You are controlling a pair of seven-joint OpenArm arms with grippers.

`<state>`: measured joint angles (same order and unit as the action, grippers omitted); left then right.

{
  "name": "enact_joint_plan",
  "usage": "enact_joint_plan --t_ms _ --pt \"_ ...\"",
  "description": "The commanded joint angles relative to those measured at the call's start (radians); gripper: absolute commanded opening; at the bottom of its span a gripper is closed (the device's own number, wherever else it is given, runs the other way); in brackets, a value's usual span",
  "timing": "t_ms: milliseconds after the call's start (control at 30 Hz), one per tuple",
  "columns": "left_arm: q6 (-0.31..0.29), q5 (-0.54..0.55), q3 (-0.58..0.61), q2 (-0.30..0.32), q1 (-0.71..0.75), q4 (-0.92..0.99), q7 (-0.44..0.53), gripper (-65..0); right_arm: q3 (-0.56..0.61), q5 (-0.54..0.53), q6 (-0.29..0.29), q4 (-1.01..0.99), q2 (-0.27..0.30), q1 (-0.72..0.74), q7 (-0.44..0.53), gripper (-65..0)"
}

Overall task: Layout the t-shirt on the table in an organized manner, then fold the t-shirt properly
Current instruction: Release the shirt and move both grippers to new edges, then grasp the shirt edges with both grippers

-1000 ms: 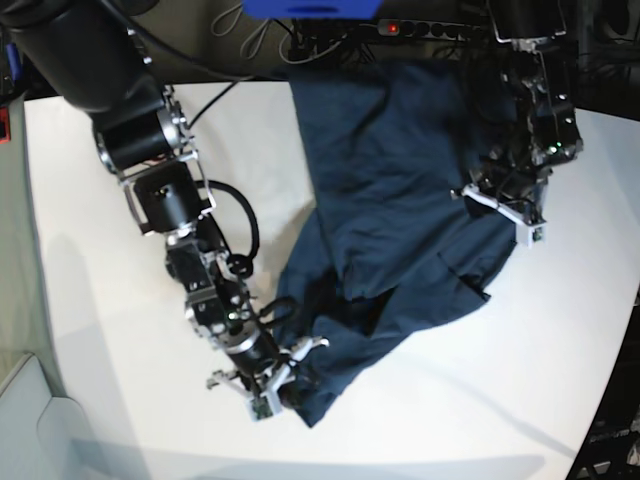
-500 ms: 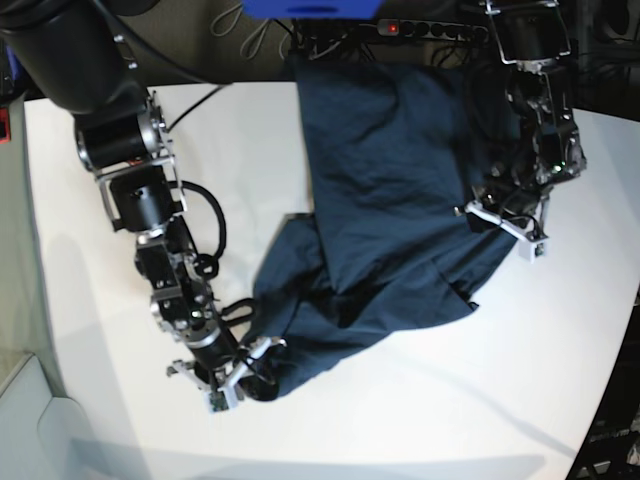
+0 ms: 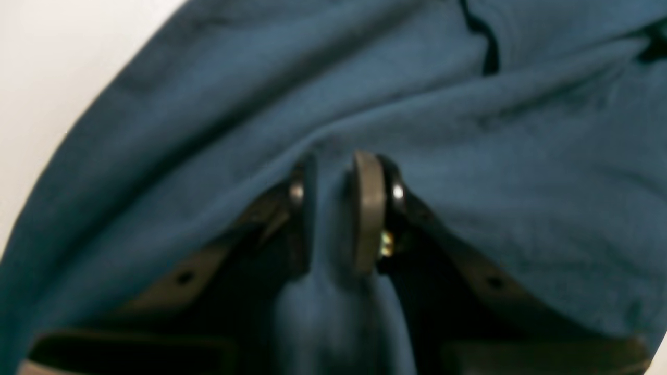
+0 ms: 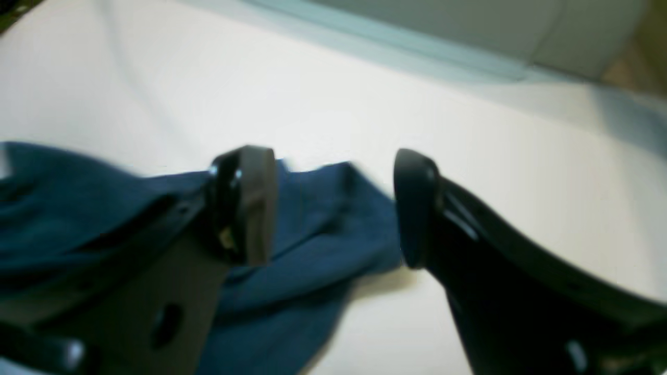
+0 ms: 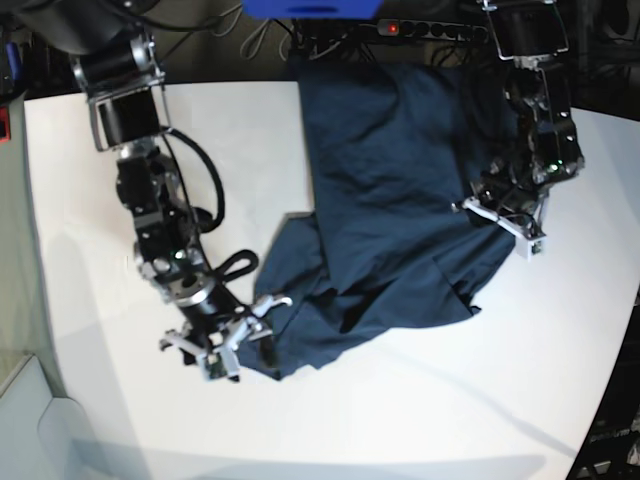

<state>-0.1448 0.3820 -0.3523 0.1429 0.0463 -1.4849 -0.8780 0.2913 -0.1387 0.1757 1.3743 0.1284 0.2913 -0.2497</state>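
The dark navy t-shirt (image 5: 390, 190) lies crumpled on the white table (image 5: 450, 400), running from the far edge down to a bunched corner at the lower left. My right gripper (image 5: 238, 345) stands open at that corner. In the right wrist view the shirt's corner (image 4: 323, 208) lies between the spread fingers (image 4: 250, 203) of the right gripper (image 4: 331, 208), loose on the table (image 4: 365, 104). My left gripper (image 5: 503, 215) is shut on the shirt's right edge. The left wrist view shows a fold of the t-shirt (image 3: 469, 130) pinched in the left gripper (image 3: 336, 208).
A power strip (image 5: 430, 30) with a red light, a blue object (image 5: 310, 8) and cables lie beyond the far edge. A pale bin (image 5: 30, 420) stands off the table's lower left. The table's curved edge runs down the right side.
My right gripper dragged the shirt's lower corner to the left, then opened and let it go. The left gripper kept its hold and barely moved.
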Motion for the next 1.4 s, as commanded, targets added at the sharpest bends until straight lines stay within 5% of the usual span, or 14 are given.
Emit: enact_joint_plan --t_ms 0,333,733,933,1167,1233,1367 --pt "-0.002 0.01 -0.003 0.01 -0.021 -0.05 0.026 -52.7 -0.002 -0.005 0.002 0.02 -0.014 -0.014 0.002 -29.6" --pt "0.007 0.081 0.011 -0.012 -0.156 -0.092 0.023 -52.4 0.012 -0.003 0.002 0.024 -0.12 -0.257 -0.006 -29.7" --pt "0.003 0.03 0.092 -0.048 -0.363 0.339 0.052 -52.4 0.049 -0.003 0.002 0.017 -0.115 -0.29 -0.007 -29.7" --pt "0.006 0.028 0.124 -0.045 -0.388 0.419 0.174 -52.4 0.049 -0.003 0.002 0.017 -0.109 -0.301 -0.009 -29.7" --pt "0.009 0.028 0.128 -0.045 -0.388 0.413 0.15 -52.4 0.049 -0.003 0.003 0.015 -0.098 -0.304 -0.009 -29.7" --pt "0.009 0.028 0.126 -0.045 -0.389 0.413 0.15 -49.4 0.049 -0.003 0.003 0.015 -0.098 -0.304 -0.009 -29.7" --pt "0.007 0.036 0.126 -0.045 -0.389 0.412 0.15 -30.3 0.049 -0.003 0.003 -0.005 -0.098 -0.3 -0.009 -29.7"
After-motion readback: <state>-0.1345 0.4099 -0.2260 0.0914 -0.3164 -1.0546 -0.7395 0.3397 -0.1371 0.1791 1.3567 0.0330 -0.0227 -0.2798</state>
